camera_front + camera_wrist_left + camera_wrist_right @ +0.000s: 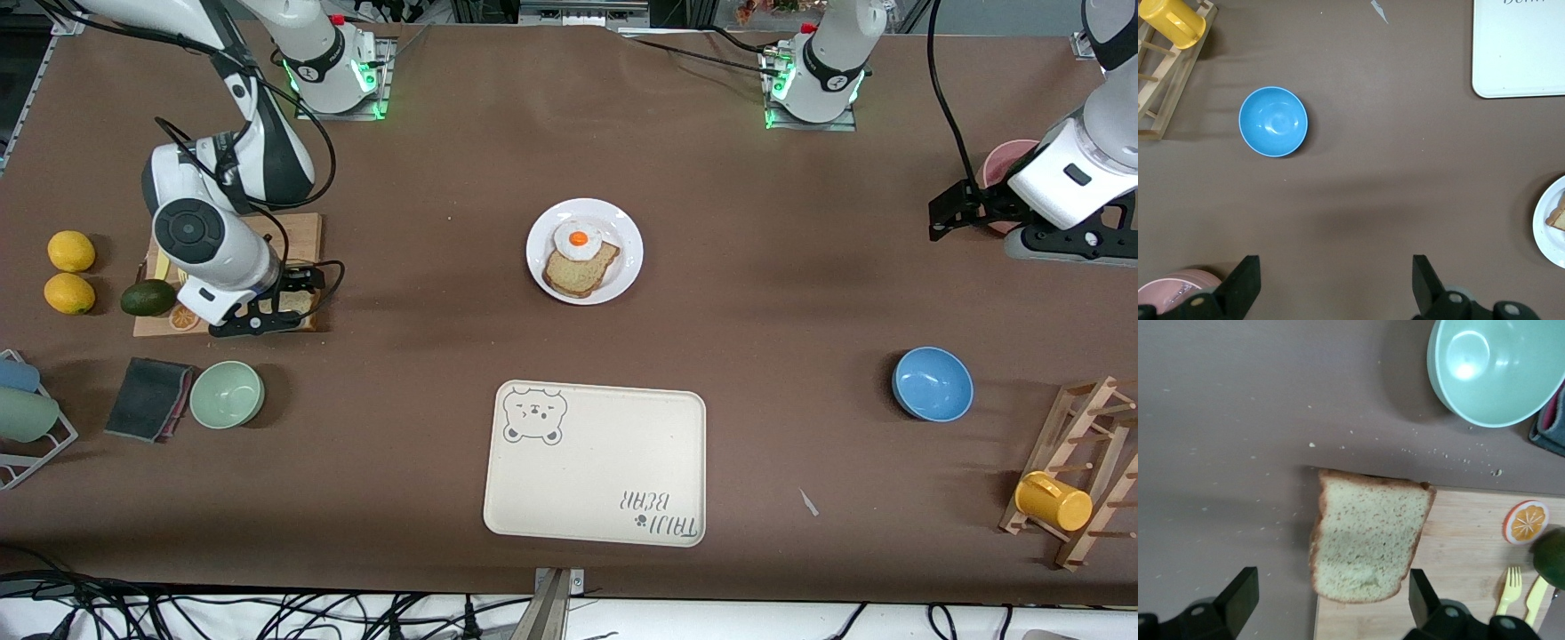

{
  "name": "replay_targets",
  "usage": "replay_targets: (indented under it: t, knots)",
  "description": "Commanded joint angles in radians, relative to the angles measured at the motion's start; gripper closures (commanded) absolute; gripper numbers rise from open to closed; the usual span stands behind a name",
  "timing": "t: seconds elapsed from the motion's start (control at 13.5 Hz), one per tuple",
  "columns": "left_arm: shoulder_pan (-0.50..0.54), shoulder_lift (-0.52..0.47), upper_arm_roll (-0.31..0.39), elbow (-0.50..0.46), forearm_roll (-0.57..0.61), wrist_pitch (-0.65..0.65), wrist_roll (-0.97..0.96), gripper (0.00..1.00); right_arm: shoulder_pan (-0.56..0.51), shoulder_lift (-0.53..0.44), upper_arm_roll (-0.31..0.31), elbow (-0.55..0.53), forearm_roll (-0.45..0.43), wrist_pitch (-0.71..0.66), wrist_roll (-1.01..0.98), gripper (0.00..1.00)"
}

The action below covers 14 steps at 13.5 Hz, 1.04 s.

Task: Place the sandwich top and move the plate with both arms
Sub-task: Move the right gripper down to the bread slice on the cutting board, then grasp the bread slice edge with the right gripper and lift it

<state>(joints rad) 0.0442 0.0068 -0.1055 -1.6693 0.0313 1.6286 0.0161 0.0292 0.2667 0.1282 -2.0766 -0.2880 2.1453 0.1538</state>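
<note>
The right gripper (1328, 603) hangs spread wide well above the sandwich top (1368, 535), one finger on each side, ready to pinch. The bread pokes off the cutting board's (1465, 567) edge, so a finger fits there. The plate (584, 251) with egg toast waits mid-table with bare room around. The left gripper (1335, 283) waits, spread, near the pink cup (1175, 287).

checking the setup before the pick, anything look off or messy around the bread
Yes: the sandwich top lies askew, overhanging the edge of the cutting board onto the table, with crumbs scattered beside it. The right gripper hangs open over it. The left gripper waits open.
</note>
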Motion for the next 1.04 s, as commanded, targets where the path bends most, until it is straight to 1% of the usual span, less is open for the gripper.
replay_targets:
  t: [0.0, 0.37, 0.67, 0.81, 0.96]
  knots:
    - [0.006, -0.011, -0.002, -0.007, 0.001, 0.005, 0.008, 0.0, 0.001, -0.004, 0.002, -0.036, -0.057, 0.028, 0.079, 0.01]
    - [0.006, -0.008, -0.003, -0.006, -0.001, 0.004, 0.007, 0.0, 0.005, 0.046, 0.004, -0.039, -0.065, 0.083, 0.11, 0.01]
    - [0.006, -0.008, -0.002, -0.003, 0.001, -0.007, 0.007, 0.0, 0.032, 0.1, 0.004, -0.039, -0.157, 0.123, 0.199, 0.02]
    - [0.005, -0.008, -0.002, -0.004, 0.001, -0.003, 0.007, 0.0, 0.032, 0.12, 0.004, -0.039, -0.191, 0.139, 0.221, 0.08]
    - [0.005, -0.008, -0.003, -0.004, 0.001, -0.004, 0.005, 0.0, 0.032, 0.124, 0.004, -0.042, -0.192, 0.14, 0.221, 0.19]
